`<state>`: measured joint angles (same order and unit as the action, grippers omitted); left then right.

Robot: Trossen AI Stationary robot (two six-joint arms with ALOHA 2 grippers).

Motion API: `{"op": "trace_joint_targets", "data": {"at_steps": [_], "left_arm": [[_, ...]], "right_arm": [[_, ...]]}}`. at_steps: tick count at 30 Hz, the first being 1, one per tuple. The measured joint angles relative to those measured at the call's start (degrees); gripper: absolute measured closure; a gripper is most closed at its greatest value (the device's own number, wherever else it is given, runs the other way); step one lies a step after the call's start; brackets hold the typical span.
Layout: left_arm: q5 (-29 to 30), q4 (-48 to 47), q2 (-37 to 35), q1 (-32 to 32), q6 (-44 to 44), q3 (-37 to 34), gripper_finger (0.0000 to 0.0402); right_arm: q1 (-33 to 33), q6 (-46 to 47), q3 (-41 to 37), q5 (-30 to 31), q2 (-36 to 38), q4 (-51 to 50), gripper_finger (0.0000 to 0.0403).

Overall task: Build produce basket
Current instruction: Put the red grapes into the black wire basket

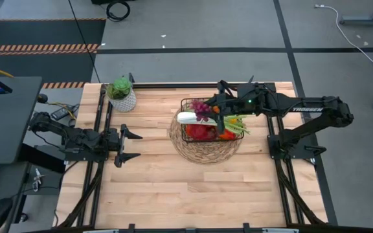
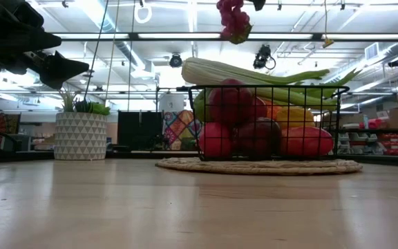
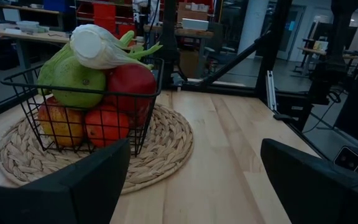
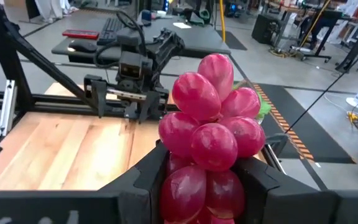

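The black wire basket stands on a round woven mat and holds red apples, a green pear, an orange and peppers. A long pale celery stalk lies across its rim, leafy end toward the table's right. My right gripper hovers above the basket's far side, shut on a bunch of purple-red grapes. In the low view the grapes hang high over the basket. My left gripper waits open near the table's left edge, facing the basket. My right gripper pinches the grape bunch between its two fingers, one on each side of the grapes nearest the wrist. The rest of the bunch sticks out past the fingertips. The bunch is lifted clear, hanging above the basket.
A potted green plant in a white patterned pot stands at the table's far left corner. The woven mat reaches past the basket on the left and near sides. Bare wooden table lies toward the near edge and between my left gripper and the mat.
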<state>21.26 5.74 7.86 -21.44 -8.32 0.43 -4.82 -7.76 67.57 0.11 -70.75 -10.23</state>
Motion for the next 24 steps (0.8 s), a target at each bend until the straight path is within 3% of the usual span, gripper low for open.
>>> {"op": "trace_joint_targets", "data": {"at_steps": [5, 15, 24], "left_arm": [[0.00, 0.00, 0.00, -0.02, -0.02, -0.02, 0.0033], [0.00, 0.00, 0.00, -0.01, 0.00, -0.01, 0.0033], [0.00, 0.00, 0.00, -0.02, -0.02, 0.00, 0.0033]], "right_arm": [[-0.64, -1.16, 0.00, -0.02, 3.10, -0.14, 0.0266], [-2.16, 9.64, 0.00, -0.28, 8.29, -0.93, 0.0266], [-2.51, 17.17, 0.00, -0.26, 7.88, -1.55, 0.0266]]}}
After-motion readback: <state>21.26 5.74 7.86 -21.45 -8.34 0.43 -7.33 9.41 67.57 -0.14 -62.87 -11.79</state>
